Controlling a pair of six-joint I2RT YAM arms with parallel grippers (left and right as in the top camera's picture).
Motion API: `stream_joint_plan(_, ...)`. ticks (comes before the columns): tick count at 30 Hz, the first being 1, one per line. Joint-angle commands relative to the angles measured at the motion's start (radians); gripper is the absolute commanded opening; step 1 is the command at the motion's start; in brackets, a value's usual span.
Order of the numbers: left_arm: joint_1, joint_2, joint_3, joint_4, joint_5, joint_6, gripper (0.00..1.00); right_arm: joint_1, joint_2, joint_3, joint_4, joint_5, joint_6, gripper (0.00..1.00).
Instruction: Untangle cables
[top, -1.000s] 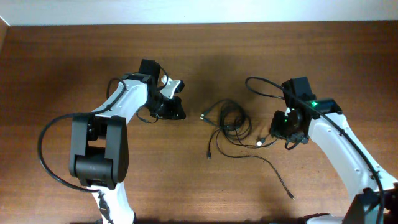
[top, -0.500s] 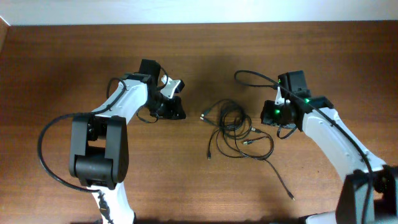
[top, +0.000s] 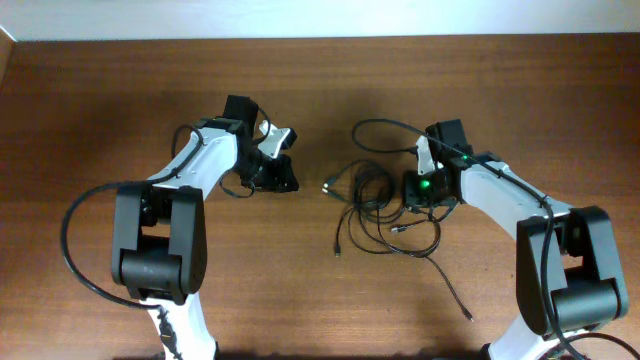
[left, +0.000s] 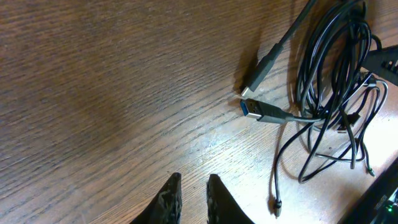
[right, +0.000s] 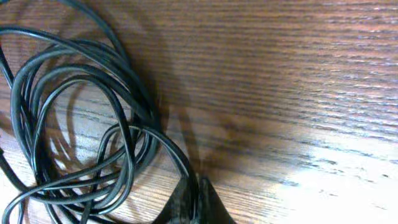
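The thin black cables (top: 375, 200) on the wooden desk (top: 100, 100), limp and light, look best grasped near a stiff plug; the right claw (right: 189, 198) is pinched onto one strand, the left claw (left: 189, 194) nearly closed and empty.

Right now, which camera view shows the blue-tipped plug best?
The left wrist view: the blue-tipped plug lies close and sharp on the table. Overhead, plugs are too small to tell apart. The right wrist view shows only cable loops.

cables (top: 375, 200) mid-table (top: 100, 100) | left gripper (top: 283, 178) left | right gripper (top: 418, 190) right
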Motion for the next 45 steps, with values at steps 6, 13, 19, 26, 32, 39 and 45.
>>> stream_joint_plan(6, 0.000, 0.009, -0.004, 0.006, -0.004, -0.037, 0.16, 0.146, -0.154, 0.520, -0.512, -0.144, -0.220, 0.04)
stream_joint_plan(13, 0.106, 0.009, -0.016, -0.009, 0.147, -0.039, 0.15, 0.149, -0.156, 0.638, -0.475, -0.565, -0.216, 0.04)
stream_joint_plan(19, 0.129, 0.009, -0.037, -0.005, 0.183, -0.039, 0.15, 0.098, -0.140, 0.634, -0.410, -0.862, -0.066, 0.04)
stream_joint_plan(26, 0.129, 0.009, -0.037, -0.006, 0.183, -0.039, 0.17, 0.113, -0.137, 0.634, -0.422, -0.761, -0.020, 0.04)
stream_joint_plan(32, 0.130, 0.009, -0.037, -0.013, 0.440, 0.166, 0.27, 0.139, -0.135, 0.634, -0.548, -0.762, -0.189, 0.04)
stream_joint_plan(39, 0.130, 0.009, -0.037, -0.078, 0.626, 0.317, 0.63, 0.139, -0.135, 0.634, -0.565, -0.650, -0.192, 0.04)
stream_joint_plan(45, 0.124, 0.009, -0.037, -0.093, 0.623, 0.193, 0.89, 0.138, -0.135, 0.634, -0.565, -0.574, -0.191, 0.04)
